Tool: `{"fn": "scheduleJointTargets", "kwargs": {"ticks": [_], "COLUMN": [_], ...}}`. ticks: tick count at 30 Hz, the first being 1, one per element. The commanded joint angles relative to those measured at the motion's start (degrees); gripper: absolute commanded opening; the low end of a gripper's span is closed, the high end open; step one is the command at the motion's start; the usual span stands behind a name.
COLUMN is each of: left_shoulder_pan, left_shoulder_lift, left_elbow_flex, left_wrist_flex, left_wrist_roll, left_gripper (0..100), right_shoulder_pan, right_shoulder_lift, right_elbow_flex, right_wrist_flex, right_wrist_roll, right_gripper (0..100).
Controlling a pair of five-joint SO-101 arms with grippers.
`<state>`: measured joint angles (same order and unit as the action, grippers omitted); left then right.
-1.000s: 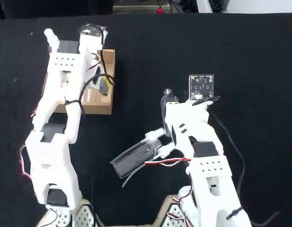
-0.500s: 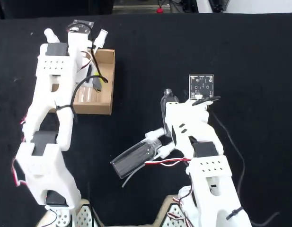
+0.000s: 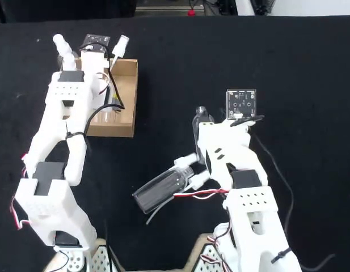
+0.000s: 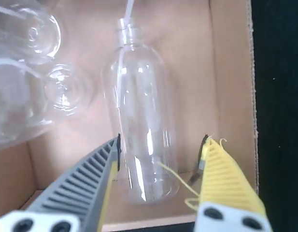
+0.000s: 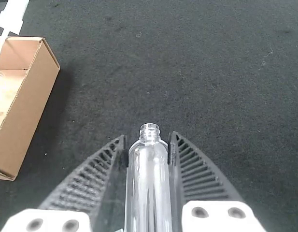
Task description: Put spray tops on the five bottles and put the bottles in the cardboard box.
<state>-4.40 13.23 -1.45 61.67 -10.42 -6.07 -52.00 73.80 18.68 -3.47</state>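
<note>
The cardboard box [image 3: 125, 85] sits at the far left of the table. My left gripper [image 4: 160, 145] hangs open over it, fingers on either side of a clear bottle [image 4: 141, 130] that lies inside with a dip tube in it. That bottle's white spray top [image 3: 119, 45] sticks out past the box's far end. More clear bottles [image 4: 23, 38] lie beside it. My right gripper [image 3: 202, 122] is at the table's middle, shut on an uncapped clear bottle [image 5: 149, 164] whose open neck points away from the wrist.
Another bottle [image 3: 160, 191] lies on the black cloth close to the right arm, a loose spray top with a thin tube beside it. A small square board [image 3: 241, 103] sits beyond the right gripper. A white nozzle-like piece [image 3: 61, 42] shows by the box's far left corner.
The left arm has shifted slightly left and down over the box, uncovering it and the spray top at its far end. The right arm and its bottle have not moved.
</note>
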Motion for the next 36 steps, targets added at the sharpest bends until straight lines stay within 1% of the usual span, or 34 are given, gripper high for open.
{"fn": "scheduleJointTargets", "kwargs": {"ticks": [1,5,9,13,19,23,31,36], "left_shoulder_pan": [-1.0,-2.9,-4.0,-3.2,-1.5,-1.6,-1.6,-1.6], "left_shoulder_lift": [-3.7,-3.3,-3.6,-3.8,-3.3,-3.2,-2.6,1.6], "left_elbow_flex": [-0.1,-0.1,2.6,5.1,5.1,5.6,5.5,4.0], "left_wrist_flex": [-1.1,-1.5,-5.0,-7.0,-7.7,-10.1,-10.3,-10.3], "left_wrist_roll": [0.3,-0.2,-0.3,-1.0,-0.6,-0.6,-1.0,-1.0], "left_gripper": [27,27,27,27,27,27,27,27], "right_shoulder_pan": [1.1,1.1,1.1,1.1,1.1,1.1,1.1,1.1], "right_shoulder_lift": [-1.9,-1.9,-1.9,-1.9,-1.9,-1.9,-1.9,-1.9], "right_elbow_flex": [-4.2,-4.2,-4.2,-4.2,-4.2,-4.2,-4.2,-4.2], "right_wrist_flex": [-1.5,-1.5,-1.5,-1.5,-1.5,-1.5,-1.5,-1.5], "right_wrist_roll": [0.3,0.4,0.4,0.4,0.3,0.4,0.4,0.4], "right_gripper": [14.1,14.1,14.1,14.1,14.1,14.1,14.1,14.1]}}
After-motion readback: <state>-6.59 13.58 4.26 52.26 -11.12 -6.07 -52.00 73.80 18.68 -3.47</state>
